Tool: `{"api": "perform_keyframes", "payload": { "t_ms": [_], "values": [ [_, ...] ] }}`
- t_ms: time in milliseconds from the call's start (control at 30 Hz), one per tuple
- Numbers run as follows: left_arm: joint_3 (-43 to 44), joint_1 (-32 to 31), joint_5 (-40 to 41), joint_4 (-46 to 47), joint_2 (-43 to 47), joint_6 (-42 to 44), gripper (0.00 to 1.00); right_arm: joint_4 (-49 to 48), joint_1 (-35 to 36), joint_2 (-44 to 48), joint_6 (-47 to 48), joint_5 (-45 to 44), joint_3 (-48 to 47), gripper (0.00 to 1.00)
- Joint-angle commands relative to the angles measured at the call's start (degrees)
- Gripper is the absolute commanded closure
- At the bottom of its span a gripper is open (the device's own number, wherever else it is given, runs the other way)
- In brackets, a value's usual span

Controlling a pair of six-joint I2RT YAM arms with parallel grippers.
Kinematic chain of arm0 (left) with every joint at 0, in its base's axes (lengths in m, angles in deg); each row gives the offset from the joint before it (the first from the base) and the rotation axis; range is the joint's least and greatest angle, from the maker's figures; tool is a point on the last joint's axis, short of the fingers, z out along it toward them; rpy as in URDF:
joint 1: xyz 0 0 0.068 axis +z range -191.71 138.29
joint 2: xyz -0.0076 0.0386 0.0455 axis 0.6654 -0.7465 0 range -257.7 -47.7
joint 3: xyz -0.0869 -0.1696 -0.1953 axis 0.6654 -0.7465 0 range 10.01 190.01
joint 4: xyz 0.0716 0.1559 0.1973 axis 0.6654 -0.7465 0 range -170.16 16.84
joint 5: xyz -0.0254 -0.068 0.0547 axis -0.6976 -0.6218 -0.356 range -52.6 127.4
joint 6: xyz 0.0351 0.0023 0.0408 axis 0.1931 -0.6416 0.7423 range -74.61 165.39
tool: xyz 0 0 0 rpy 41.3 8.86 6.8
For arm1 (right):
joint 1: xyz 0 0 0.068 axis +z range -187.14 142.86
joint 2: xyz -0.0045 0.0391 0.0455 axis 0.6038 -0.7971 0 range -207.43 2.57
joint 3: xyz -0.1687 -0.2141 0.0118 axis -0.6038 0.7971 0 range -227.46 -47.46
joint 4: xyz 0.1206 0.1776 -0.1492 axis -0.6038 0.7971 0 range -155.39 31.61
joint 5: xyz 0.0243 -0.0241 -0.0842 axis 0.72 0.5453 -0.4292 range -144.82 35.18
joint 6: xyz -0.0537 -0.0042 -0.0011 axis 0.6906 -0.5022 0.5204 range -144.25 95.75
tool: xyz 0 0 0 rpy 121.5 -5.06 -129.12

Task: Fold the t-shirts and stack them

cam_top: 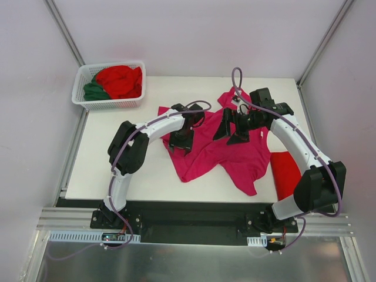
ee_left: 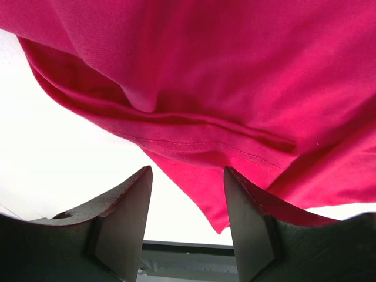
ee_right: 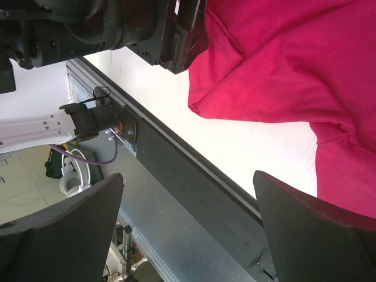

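A magenta-pink t-shirt (cam_top: 214, 155) lies crumpled and half spread in the middle of the white table. My left gripper (cam_top: 182, 141) hovers over its left part. In the left wrist view this gripper (ee_left: 187, 173) stands open. The pink cloth (ee_left: 235, 70) fills the view ahead, and one hem corner dips loosely between the fingers (ee_left: 126, 223) without being clamped. My right gripper (cam_top: 231, 135) hangs over the shirt's upper middle. Its jaws (ee_right: 188, 176) are spread wide with nothing between them, and the pink cloth (ee_right: 282, 64) lies beyond. A folded red t-shirt (cam_top: 286, 173) rests at the table's right.
A white lattice basket (cam_top: 79, 88) at the back left corner holds a red shirt (cam_top: 120, 81) and a dark green one (cam_top: 95, 91). The table's dark near-edge rail (ee_right: 176, 158) runs nearer to me than the right gripper. The left arm's wrist (ee_right: 117, 23) is close beside it.
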Motion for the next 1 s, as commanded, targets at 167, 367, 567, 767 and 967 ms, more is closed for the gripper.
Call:
{"api": "perform_keyframes", "payload": {
  "t_ms": [167, 367, 567, 767, 967],
  "values": [
    [-0.4, -0.5, 3.9, 1.7, 0.2, 1.4, 0.69, -0.1, 0.6, 0.2, 0.9, 1.5, -0.1, 0.04],
    [-1.2, -0.5, 3.8, 1.6, -0.3, 2.2, 0.9, -0.1, 0.7, 0.2, 0.9, 1.5, -0.1, 0.04],
    [-2.8, -0.5, 3.6, 1.7, 1.0, 1.6, 0.5, 0.0, 0.8, -0.2, 0.9, 1.8, -0.1, 0.04],
    [-3.0, -0.5, 3.7, 1.7, 0.8, 1.9, 0.6, -0.1, 1.0, -0.9, 0.9, 2.1, -0.4, 0.04],
    [-2.4, -0.5, 3.3, 1.6, 0.6, 2.5, 1.0, 0.0, 1.1, -1.2, 2.3, 1.9, -0.3, 0.04]
  ]
}}
